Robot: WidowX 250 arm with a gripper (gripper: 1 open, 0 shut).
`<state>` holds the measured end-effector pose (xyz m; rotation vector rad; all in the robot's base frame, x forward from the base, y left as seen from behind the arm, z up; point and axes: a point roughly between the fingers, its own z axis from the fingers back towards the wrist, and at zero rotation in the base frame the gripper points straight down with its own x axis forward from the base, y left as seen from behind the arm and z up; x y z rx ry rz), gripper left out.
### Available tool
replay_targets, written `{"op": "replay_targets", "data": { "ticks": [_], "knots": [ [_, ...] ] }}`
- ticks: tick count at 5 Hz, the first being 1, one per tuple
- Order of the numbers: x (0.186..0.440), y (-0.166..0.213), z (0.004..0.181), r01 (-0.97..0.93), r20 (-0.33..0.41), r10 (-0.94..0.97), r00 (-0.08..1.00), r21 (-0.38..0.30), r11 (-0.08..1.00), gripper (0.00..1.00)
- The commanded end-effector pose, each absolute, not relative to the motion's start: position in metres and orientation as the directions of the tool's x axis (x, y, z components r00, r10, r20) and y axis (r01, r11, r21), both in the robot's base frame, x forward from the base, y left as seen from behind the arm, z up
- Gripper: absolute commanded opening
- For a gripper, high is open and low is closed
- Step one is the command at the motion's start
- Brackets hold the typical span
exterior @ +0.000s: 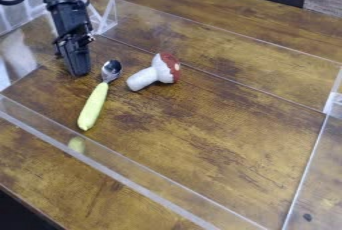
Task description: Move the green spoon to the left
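Note:
The green spoon (95, 102) lies flat on the wooden table, its yellow-green handle running toward the lower left and its small silver bowl (111, 70) pointing up-right. My black gripper (76, 67) stands just left of the silver bowl, tips down at the table, fingers closed together. Nothing shows between them, and the spoon lies apart from them on the wood.
A toy mushroom (154, 71) with a white stem and red cap lies just right of the spoon's bowl. A clear acrylic wall (160, 179) runs along the front and another (315, 144) along the right side. Cables hang at the upper left.

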<state>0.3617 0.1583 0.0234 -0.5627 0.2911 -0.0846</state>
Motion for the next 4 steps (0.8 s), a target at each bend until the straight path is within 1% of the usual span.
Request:
{"op": "replay_targets", "data": {
  "ticks": [1, 2, 4],
  "knots": [
    [0.366, 0.154, 0.067, 0.057, -0.205, -0.182, 0.962, -0.5, 0.864, 0.0],
    [0.361, 0.149, 0.077, 0.067, -0.226, -0.208, 0.952, -0.507, 0.859, 0.0],
    [0.35, 0.147, 0.107, -0.048, -0.261, -0.107, 0.959, -0.523, 0.851, 0.0]
  ]
}}
